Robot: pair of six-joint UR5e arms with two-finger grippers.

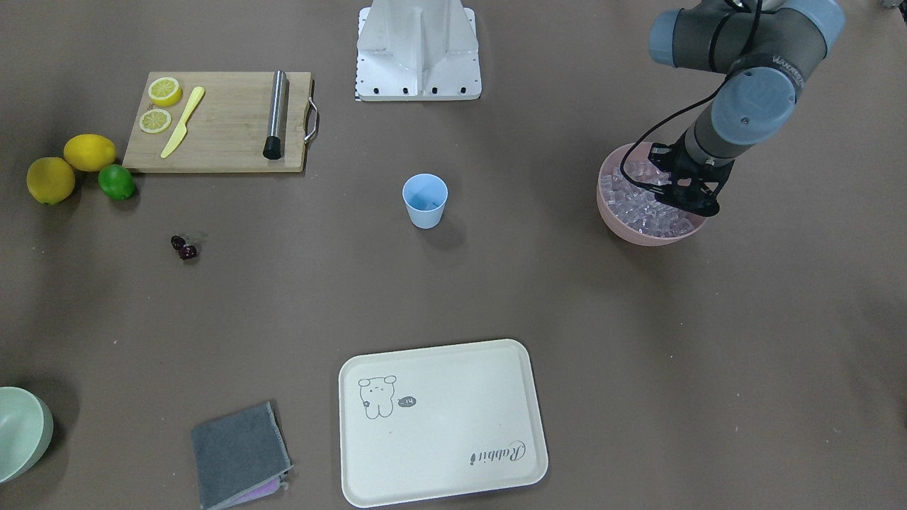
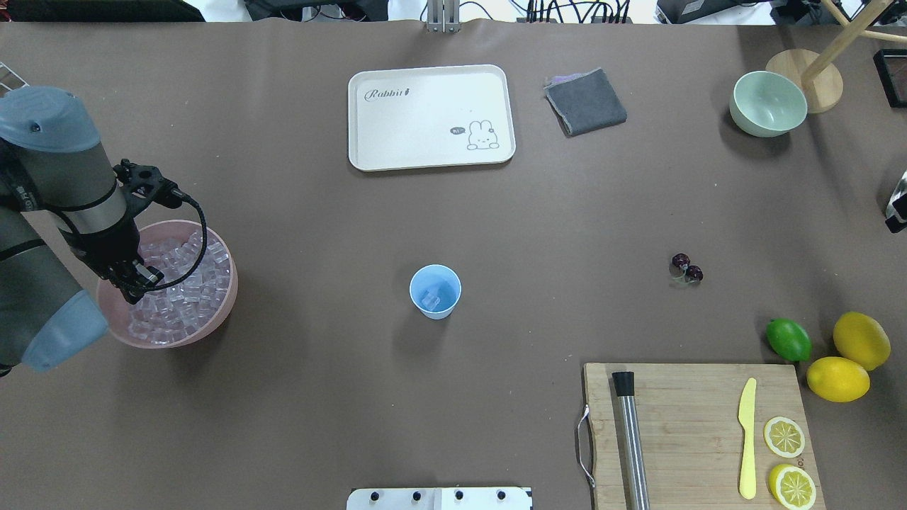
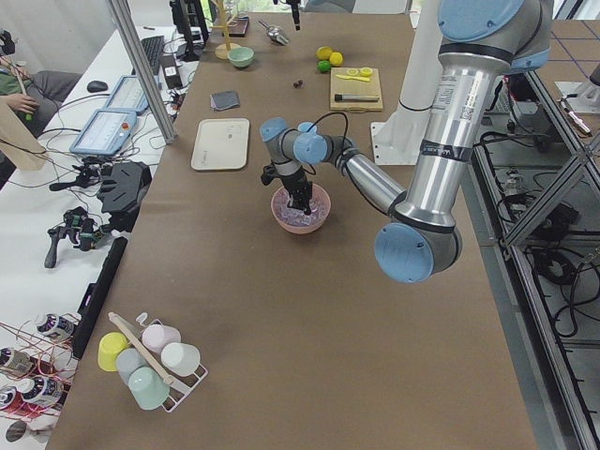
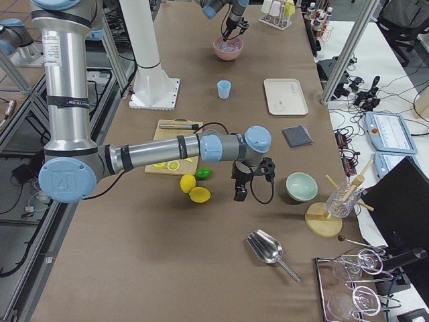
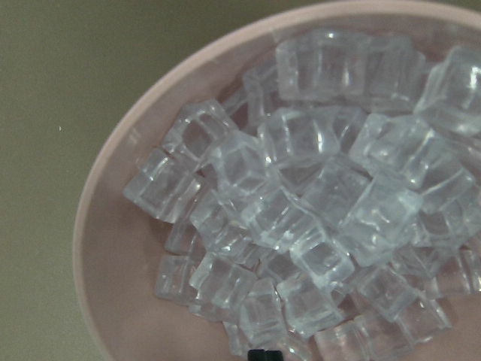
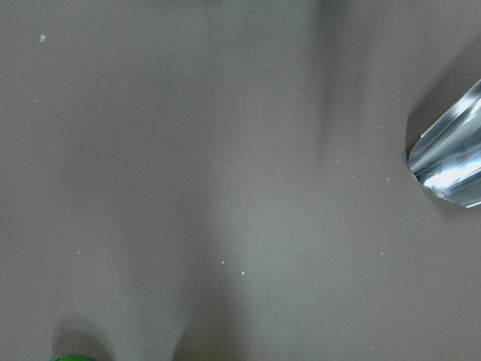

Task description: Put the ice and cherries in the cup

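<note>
The light blue cup stands upright mid-table, also seen from the front, with one clear cube of ice inside. The rest of the ice fills the pink bowl at the table's left end. My left gripper points down into that pile. Its tips sit among the cubes, and they are shut. The dark cherries lie on the bare table, to the right of the cup. My right gripper hangs over the table's far right end, its state unclear.
A wooden cutting board holds a steel rod, a yellow knife and lemon slices. Two lemons and a lime lie beside it. Farther off are a cream tray, a grey cloth, a green bowl and a metal scoop.
</note>
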